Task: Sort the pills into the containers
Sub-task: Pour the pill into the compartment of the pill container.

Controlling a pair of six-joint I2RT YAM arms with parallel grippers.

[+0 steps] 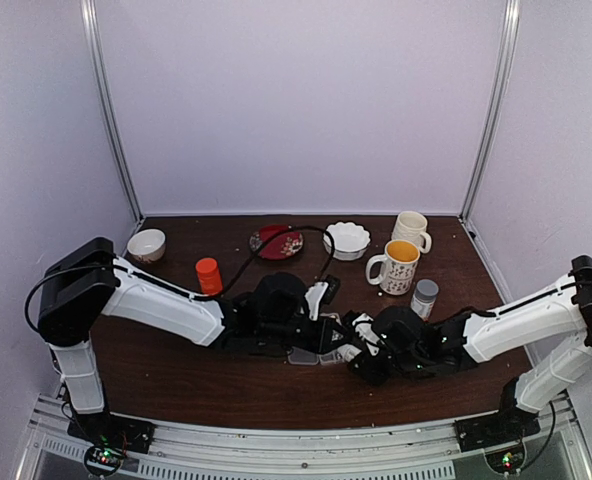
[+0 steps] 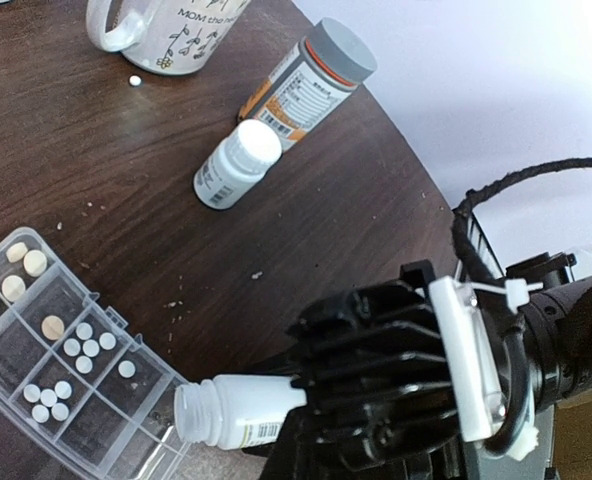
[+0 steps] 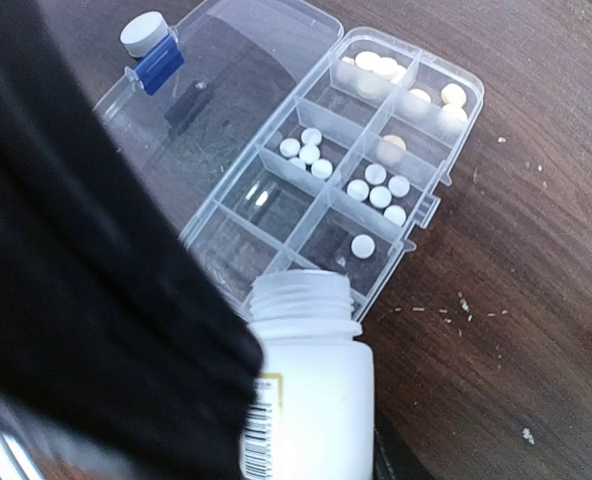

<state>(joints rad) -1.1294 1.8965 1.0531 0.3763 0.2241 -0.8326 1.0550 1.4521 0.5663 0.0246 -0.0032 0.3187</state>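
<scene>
The clear pill box point(image 3: 423, 214) lies open on the dark table, its lid point(image 3: 226, 80) folded back. Its containers hold white pills point(image 3: 379, 187) and cream pills point(image 3: 376, 65); one pill point(image 3: 363, 246) lies alone in a near cell. My right gripper point(image 3: 306, 420) is shut on an uncapped white bottle point(image 3: 311, 390), tilted with its mouth at the box's near edge. The left wrist view shows that bottle point(image 2: 236, 410) beside the box point(image 2: 16, 350). My left gripper point(image 1: 318, 300) hovers over the box; its fingers are hidden.
A capped white bottle point(image 2: 236, 165) and a grey-capped bottle point(image 2: 311, 85) lie beyond the box, near a mug point(image 2: 166, 35) and a stray pill point(image 2: 134, 80). An orange bottle point(image 1: 208, 275), bowls point(image 1: 146, 245) and a red plate point(image 1: 276, 242) stand at the back.
</scene>
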